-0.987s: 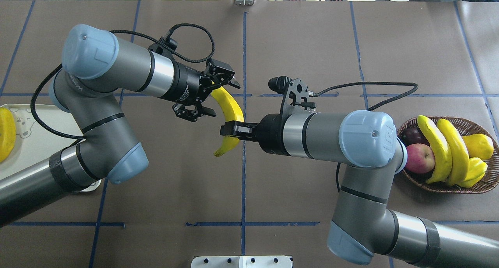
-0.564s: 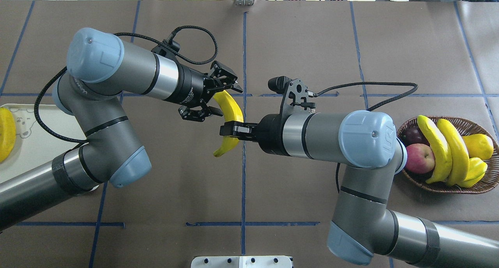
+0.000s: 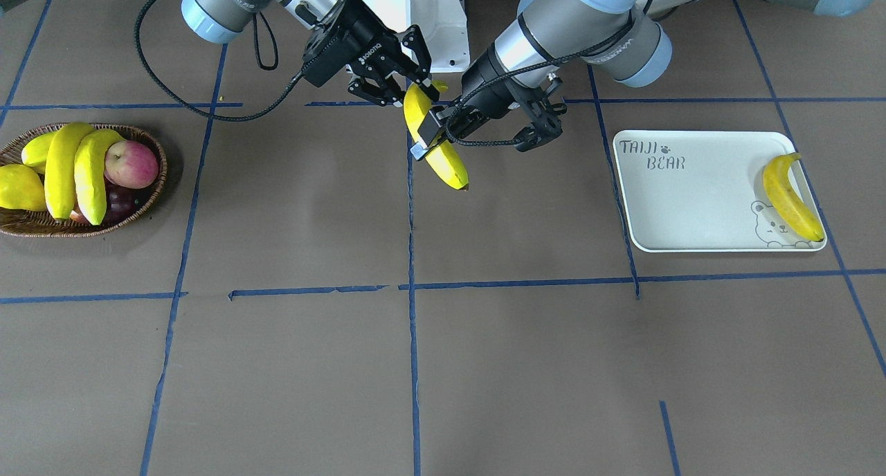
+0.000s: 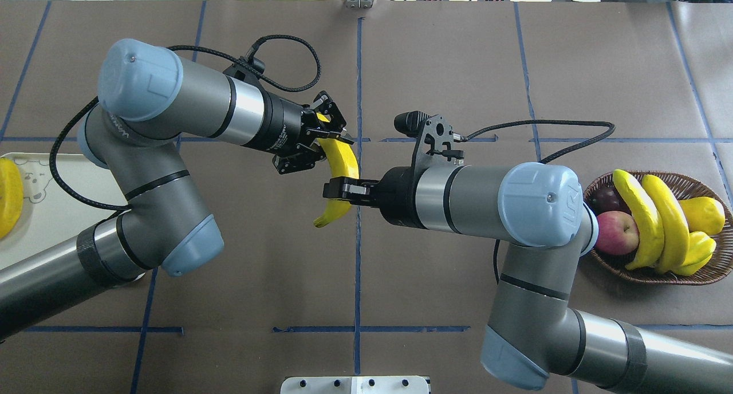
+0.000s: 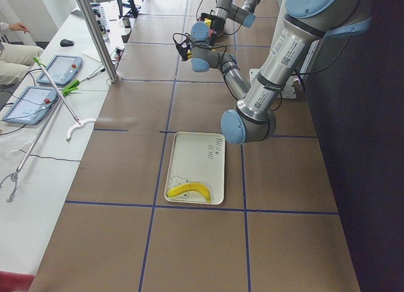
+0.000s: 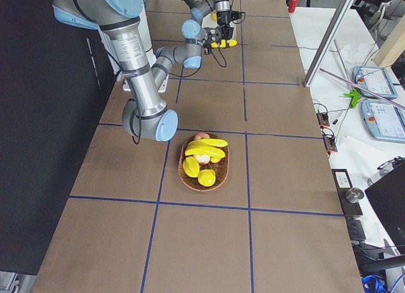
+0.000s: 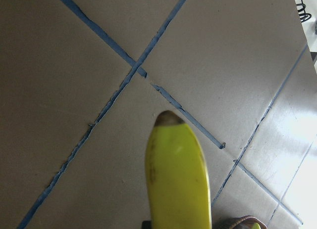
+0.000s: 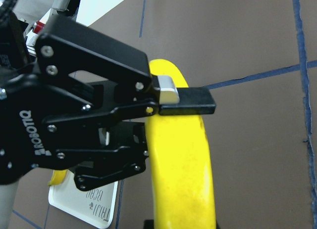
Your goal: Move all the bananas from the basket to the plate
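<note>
Tool first: left gripper (image 4: 331,145) has its fingers drawn in on either face of the banana (image 4: 346,164), on the stretch farther from the robot. In the right wrist view one pad (image 8: 168,90) lies flat against the skin, so I log it as gripping. The right gripper (image 4: 335,189) is clamped on the same banana, closer to the robot. Both have it at once, and the fruit hangs in the air over the middle of the table (image 4: 458,67). I read this as a hand-over under way.

Position relative to the plate (image 3: 692,199): the banana is well apart from it, on the basket side, roughly midway between the two. Its long axis runs away from the robot, crosswise to the line toward the plate. The plate sits on the side of the left arm (image 4: 172,96), so that arm is the nearer one.

On the plate lies a second banana (image 3: 789,196), at the end with the bear drawing (image 3: 772,227). The basket (image 3: 41,228) is far across the table from the plate, and two more bananas (image 3: 62,168) lie in it over other fruit (image 3: 130,163).

Judgement: the right gripper should release before the left carries toward the plate. If both pull at once, the banana may twist.
</note>
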